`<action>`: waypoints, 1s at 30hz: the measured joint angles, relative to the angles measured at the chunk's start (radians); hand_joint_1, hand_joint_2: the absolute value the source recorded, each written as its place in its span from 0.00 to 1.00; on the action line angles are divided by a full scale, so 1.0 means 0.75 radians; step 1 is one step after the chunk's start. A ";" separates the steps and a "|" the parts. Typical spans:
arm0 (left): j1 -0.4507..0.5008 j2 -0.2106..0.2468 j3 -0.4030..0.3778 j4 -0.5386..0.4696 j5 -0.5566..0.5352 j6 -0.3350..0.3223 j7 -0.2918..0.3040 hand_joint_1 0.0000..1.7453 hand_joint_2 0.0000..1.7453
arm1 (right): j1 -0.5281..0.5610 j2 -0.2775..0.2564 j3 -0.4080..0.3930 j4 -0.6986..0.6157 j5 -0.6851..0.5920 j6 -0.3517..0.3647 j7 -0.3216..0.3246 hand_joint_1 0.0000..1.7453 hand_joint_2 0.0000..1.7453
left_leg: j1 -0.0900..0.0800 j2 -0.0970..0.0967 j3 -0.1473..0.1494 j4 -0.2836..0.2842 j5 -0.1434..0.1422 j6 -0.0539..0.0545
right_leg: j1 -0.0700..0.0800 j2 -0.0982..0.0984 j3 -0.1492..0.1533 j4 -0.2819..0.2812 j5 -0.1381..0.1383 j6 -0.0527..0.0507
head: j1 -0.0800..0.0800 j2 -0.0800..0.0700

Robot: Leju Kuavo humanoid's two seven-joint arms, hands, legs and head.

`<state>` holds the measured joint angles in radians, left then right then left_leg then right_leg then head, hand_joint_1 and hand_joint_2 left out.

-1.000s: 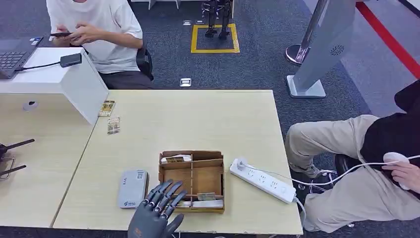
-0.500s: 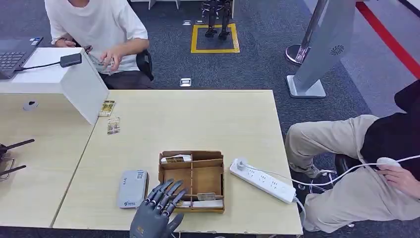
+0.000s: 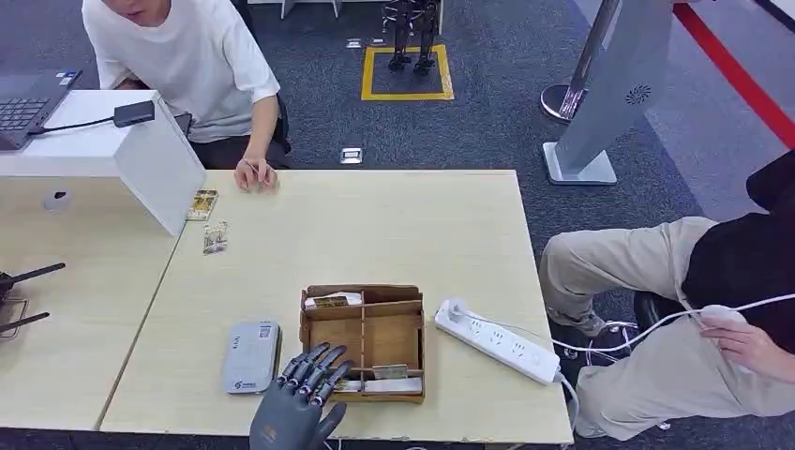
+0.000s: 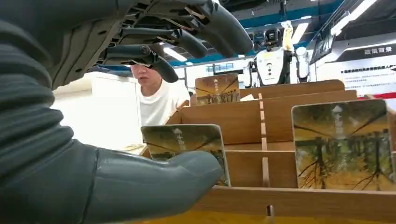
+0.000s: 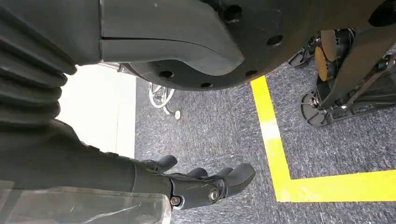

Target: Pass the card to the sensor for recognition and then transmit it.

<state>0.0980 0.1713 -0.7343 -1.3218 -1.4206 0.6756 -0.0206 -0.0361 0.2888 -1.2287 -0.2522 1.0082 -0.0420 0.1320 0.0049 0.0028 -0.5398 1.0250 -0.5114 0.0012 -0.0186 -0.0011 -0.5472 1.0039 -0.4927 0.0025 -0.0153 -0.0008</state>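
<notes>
A brown cardboard box (image 3: 361, 293) with dividers stands near the table's front edge, with picture cards standing in its compartments (image 3: 390, 372). The grey sensor device (image 3: 250, 356) lies flat just left of the box. My left hand (image 3: 298, 403) hovers at the box's front left corner, fingers spread over its edge. In the left wrist view its thumb (image 4: 140, 186) lies in front of one card (image 4: 184, 142) and its fingers (image 4: 187, 42) arch above; nothing is gripped. Another card (image 4: 343, 144) stands beside it. My right hand (image 5: 205, 184) hangs over the carpet, holding nothing.
A white power strip (image 3: 497, 341) lies right of the box, its cable running to a seated person at the right. Two loose cards (image 3: 202, 203) lie at the far left by a white partition. Another person's hand (image 3: 255, 174) rests on the far table edge.
The person at the far side has brought a hand down onto the table edge. My left hand has sunk slightly toward the box's front corner.
</notes>
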 joint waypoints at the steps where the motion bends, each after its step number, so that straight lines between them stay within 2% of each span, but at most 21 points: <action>1: 0.000 0.000 0.005 0.004 -0.003 0.000 0.000 0.25 1.00 | 0.000 0.000 0.000 0.000 0.000 0.000 0.000 0.00 1.00 | 0.000 0.000 0.000 0.000 0.000 0.000 | 0.000 0.000 0.000 0.000 0.000 0.000 | 0.000 0.000; 5: -0.003 -0.002 0.031 0.014 -0.027 0.000 0.019 0.26 1.00 | 0.000 0.000 0.000 -0.001 0.002 0.000 0.002 0.00 1.00 | 0.000 0.000 0.000 0.000 0.000 0.000 | 0.000 0.000 0.000 0.000 0.000 0.000 | 0.000 0.000; 6: -0.004 -0.002 0.037 0.017 -0.033 0.000 0.024 0.30 1.00 | 0.000 0.000 0.000 -0.001 0.003 0.000 0.003 0.00 1.00 | 0.000 0.000 0.000 0.000 0.000 0.000 | 0.000 0.000 0.000 0.000 0.000 0.000 | 0.000 0.000; 16: -0.024 -0.014 0.107 0.050 -0.050 0.000 0.039 0.33 1.00 | 0.000 0.000 0.000 -0.002 0.011 0.000 0.009 0.00 1.00 | 0.000 0.000 0.000 0.000 0.000 0.000 | 0.000 0.000 0.000 0.000 0.000 0.000 | 0.001 0.000; 17: -0.024 -0.015 0.112 0.051 -0.050 0.000 0.038 0.34 1.00 | 0.000 0.000 0.000 -0.002 0.010 0.000 0.010 0.00 1.00 | 0.000 0.000 0.000 0.000 0.000 0.000 | 0.000 0.000 0.000 0.000 0.000 0.000 | 0.000 0.000; 19: -0.024 -0.015 0.121 0.054 -0.056 0.000 0.037 0.42 1.00 | 0.000 0.000 0.000 -0.002 0.011 0.000 0.011 0.00 1.00 | 0.000 0.000 0.000 0.000 0.000 0.000 | 0.000 0.000 0.000 0.000 0.000 0.000 | 0.001 0.000; 21: -0.023 -0.015 0.127 0.055 -0.055 0.000 0.034 0.42 1.00 | 0.000 0.000 0.000 -0.002 0.010 0.000 0.011 0.00 1.00 | 0.000 0.000 0.000 0.000 0.000 0.000 | 0.000 0.000 0.000 0.000 0.000 0.000 | 0.000 0.000; 22: -0.023 -0.016 0.129 0.056 -0.055 0.000 0.028 0.91 1.00 | 0.000 0.000 0.000 -0.002 0.011 0.000 0.011 0.00 1.00 | 0.000 0.000 0.000 0.000 0.000 0.000 | 0.000 0.000 0.000 0.000 0.000 0.000 | 0.000 0.000; 23: -0.022 -0.016 0.130 0.056 -0.052 0.000 0.023 1.00 1.00 | 0.000 0.000 0.000 -0.002 0.010 0.000 0.011 0.00 1.00 | 0.000 0.000 0.000 0.000 0.000 0.000 | 0.000 0.000 0.000 0.000 0.000 0.000 | 0.000 0.000; 30: 0.002 -0.021 0.147 0.042 -0.029 0.001 -0.033 1.00 1.00 | 0.000 0.000 0.000 -0.002 0.006 -0.002 0.011 0.00 1.00 | 0.000 0.000 0.000 0.000 0.000 0.000 | 0.000 0.000 0.000 0.000 0.000 0.000 | 0.000 0.000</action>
<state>0.0993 0.1556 -0.6241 -1.2902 -1.4424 0.6760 -0.0450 -0.0360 0.2888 -1.2287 -0.2533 1.0128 -0.0435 0.1404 0.0049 0.0030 -0.5400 1.0250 -0.5114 0.0012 -0.0187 -0.0010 -0.5471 1.0039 -0.4926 0.0025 -0.0153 -0.0008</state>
